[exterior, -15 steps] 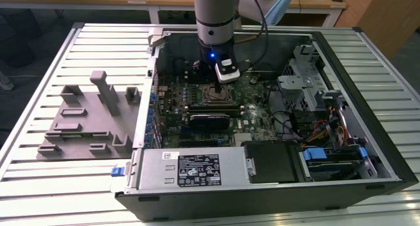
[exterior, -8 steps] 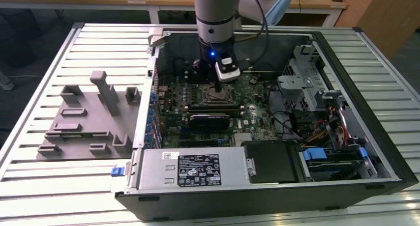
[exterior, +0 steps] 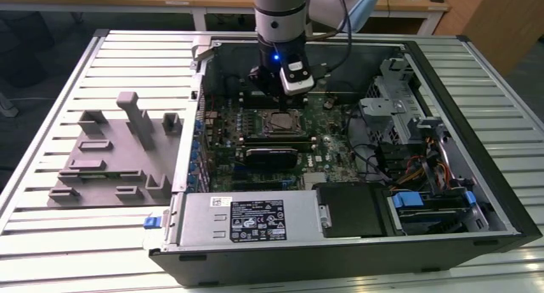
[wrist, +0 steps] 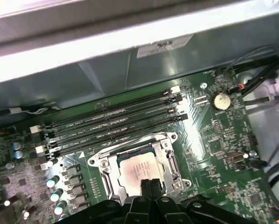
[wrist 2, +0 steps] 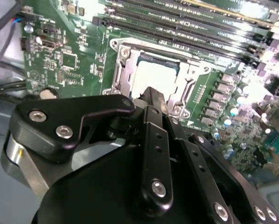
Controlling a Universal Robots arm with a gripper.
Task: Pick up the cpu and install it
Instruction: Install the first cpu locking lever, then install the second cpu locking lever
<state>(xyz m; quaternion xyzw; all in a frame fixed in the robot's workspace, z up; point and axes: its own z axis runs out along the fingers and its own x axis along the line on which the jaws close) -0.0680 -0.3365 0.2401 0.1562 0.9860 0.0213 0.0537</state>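
While the hand [exterior: 283, 102] is poised just above the socket [exterior: 281, 122] inside the open computer case [exterior: 476, 197], its fingers [wrist: 149, 187] are seen pressed together, gripping nothing. The cpu [wrist: 138, 171] is seated flat within the socket frame, beside the memory slots [wrist: 116, 127]. A white label [exterior: 257, 220] is carried by the power supply; its print cannot be made out. A grey tray [exterior: 111, 159] rests on the bench [exterior: 51, 235] at the exterior view's left.
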